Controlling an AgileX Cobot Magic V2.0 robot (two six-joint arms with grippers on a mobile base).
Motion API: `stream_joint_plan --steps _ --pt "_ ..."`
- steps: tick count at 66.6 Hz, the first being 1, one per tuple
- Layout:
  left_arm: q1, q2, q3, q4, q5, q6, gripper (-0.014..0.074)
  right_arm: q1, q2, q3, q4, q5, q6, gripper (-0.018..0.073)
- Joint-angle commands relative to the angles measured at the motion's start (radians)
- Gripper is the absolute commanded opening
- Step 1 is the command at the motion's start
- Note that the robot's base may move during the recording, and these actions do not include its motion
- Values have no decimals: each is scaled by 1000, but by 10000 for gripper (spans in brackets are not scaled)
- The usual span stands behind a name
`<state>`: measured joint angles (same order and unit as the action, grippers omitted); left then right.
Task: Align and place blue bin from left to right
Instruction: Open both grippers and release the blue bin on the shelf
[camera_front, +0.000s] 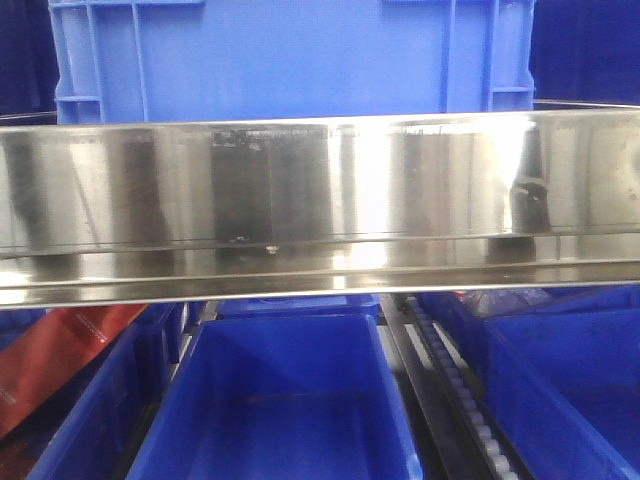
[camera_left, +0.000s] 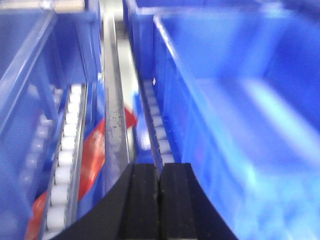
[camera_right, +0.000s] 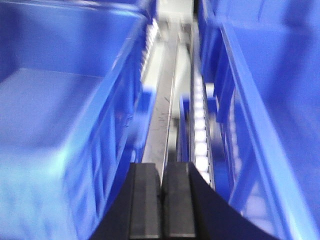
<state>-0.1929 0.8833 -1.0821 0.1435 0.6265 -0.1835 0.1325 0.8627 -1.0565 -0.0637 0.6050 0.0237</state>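
Observation:
The blue bin (camera_front: 290, 60) is a large ribbed crate on the upper level, behind a shiny steel rail (camera_front: 320, 200); only its lower front shows. Neither gripper appears in the front view. In the left wrist view my left gripper (camera_left: 160, 172) is shut with nothing between its pads. It hovers over a metal divider (camera_left: 112, 115) between two lower crates. In the right wrist view my right gripper (camera_right: 162, 170) is also shut and empty, above a metal strip (camera_right: 162, 110) between two lower crates.
Smaller blue crates fill the lower level: centre (camera_front: 275, 400), right (camera_front: 570, 380), left (camera_front: 90, 420). White roller tracks (camera_front: 460, 390) (camera_left: 65, 165) (camera_right: 200, 135) run between them. A red package (camera_front: 60, 350) (camera_left: 92, 155) lies at the lower left. Both wrist views are blurred.

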Motion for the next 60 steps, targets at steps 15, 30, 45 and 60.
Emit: stream_joint_plan --steps 15,30,45,60 --pt "0 -412 457 2 -317 -11 -111 -4 -344 412 -13 -231 -18 -68" --pt "0 -592 627 2 -337 -11 -111 -4 -497 534 -13 -302 -18 -68" --pt "0 -634 639 2 -332 -11 -111 -4 -504 536 -13 -315 -18 -68" --pt "0 -634 639 2 -332 -11 -111 -4 -504 536 -13 -317 -18 -68"
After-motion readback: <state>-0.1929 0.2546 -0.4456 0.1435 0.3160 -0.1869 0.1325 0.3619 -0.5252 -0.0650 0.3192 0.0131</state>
